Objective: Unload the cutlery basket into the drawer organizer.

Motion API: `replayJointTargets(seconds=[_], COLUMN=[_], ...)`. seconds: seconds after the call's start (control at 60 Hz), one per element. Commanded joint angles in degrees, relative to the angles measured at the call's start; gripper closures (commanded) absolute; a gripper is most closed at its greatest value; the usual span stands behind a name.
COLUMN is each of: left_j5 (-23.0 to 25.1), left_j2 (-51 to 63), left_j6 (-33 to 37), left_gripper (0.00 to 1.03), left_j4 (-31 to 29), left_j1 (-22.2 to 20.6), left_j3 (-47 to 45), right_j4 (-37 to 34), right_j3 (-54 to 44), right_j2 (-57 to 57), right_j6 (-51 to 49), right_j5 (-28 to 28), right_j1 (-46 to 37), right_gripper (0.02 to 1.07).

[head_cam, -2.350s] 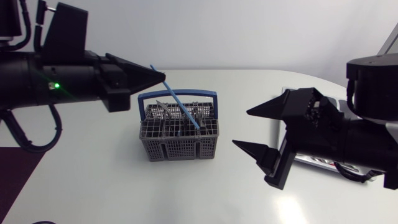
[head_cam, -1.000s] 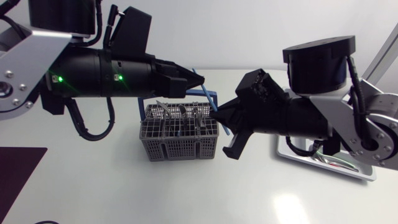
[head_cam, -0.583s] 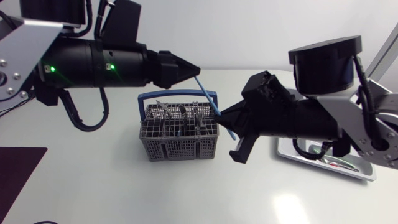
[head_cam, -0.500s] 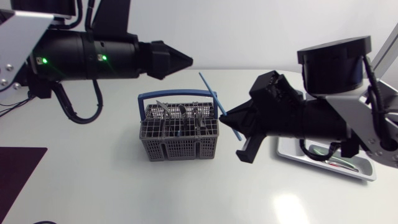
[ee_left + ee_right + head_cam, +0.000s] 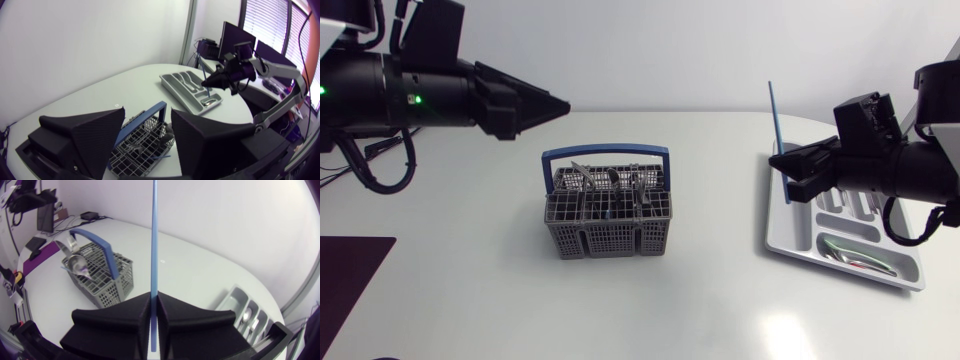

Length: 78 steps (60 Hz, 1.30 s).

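Right gripper [image 5: 783, 172] [image 5: 153, 297]: I am clenching it on a thin blue stick [image 5: 773, 120] [image 5: 153, 235]; both fingers are pressing the stick from two sides, low on its length; most of the stick is rising above the fingers, close to upright, leaning slightly in the head view.

The stick is hanging over the end of the drawer organizer [image 5: 776, 235] that faces the basket; its lower end is showing just below my fingers; I cannot tell whether it is touching the tray.

Left gripper [image 5: 556, 103] [image 5: 147, 114]: I am keeping it released; the two fingers are standing apart with nothing between them; it is hovering above the white table [image 5: 470, 300], off to the side of the cutlery basket [image 5: 608, 228] and well apart from my right gripper.

The grey cutlery basket is standing upright near the middle of the table, its blue handle [image 5: 605, 152] arching over it; metal cutlery [image 5: 610, 182] is sticking up out of its compartments; in the right wrist view a spoon bowl [image 5: 77, 266] is sticking up clear of the handle.

The organizer is lying flat on the table, well apart from the basket; several pieces of cutlery are lying in a long compartment on the side nearest the table's front edge; in the left wrist view the organizer [image 5: 186, 91] is showing ahead of my open fingers, beyond the basket [image 5: 142, 146].
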Motion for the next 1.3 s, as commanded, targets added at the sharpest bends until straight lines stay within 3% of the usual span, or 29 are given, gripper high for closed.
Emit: replayJointTargets(seconds=[0.0, 0.2, 0.467, 0.717, 1.067, 1.133, 1.283], left_j5=[0.8, 1.8, 1.9, 1.9, 1.9, 1.9, 1.9], left_j2=[-1.3, -2.0, -1.6, -1.7, -1.9, -1.7, -0.3], left_j6=[6.9, 16.6, 22.4, 24.3, 27.9, 28.7, 30.1], left_gripper=[0.17, 0.17, 0.17, 0.17, 0.17, 0.17, 0.17], left_j4=[-1.6, -5.3, -6.1, -5.7, -4.8, -4.8, -4.7], left_j1=[0.3, -0.3, 0.1, 0.4, -0.4, -0.5, -1.6], left_j3=[-2.8, -7.1, -10.4, -12.7, -14.9, -15.0, -14.7], right_j4=[0.8, 2.1, 1.2, -3.3, -4.2, -4.3, -4.4], right_j3=[0.7, 4.5, 9.9, 15.5, 18.3, 18.5, 18.5], right_j2=[5.1, 16.0, 27.5, 36.6, 44.2, 44.7, 42.9], right_j6=[5.1, 12.6, 22.4, 33.3, 34.4, 34.3, 33.4], right_j5=[0.7, 7.8, 17.8, 21.3, 21.4, 21.1, 20.9], right_j1=[-4.3, -8.3, -8.0, -8.0, -7.6, -7.6, -7.0], right_gripper=[1.01, 1.01, 1.01, 1.01, 1.01, 0.91, 0.56])
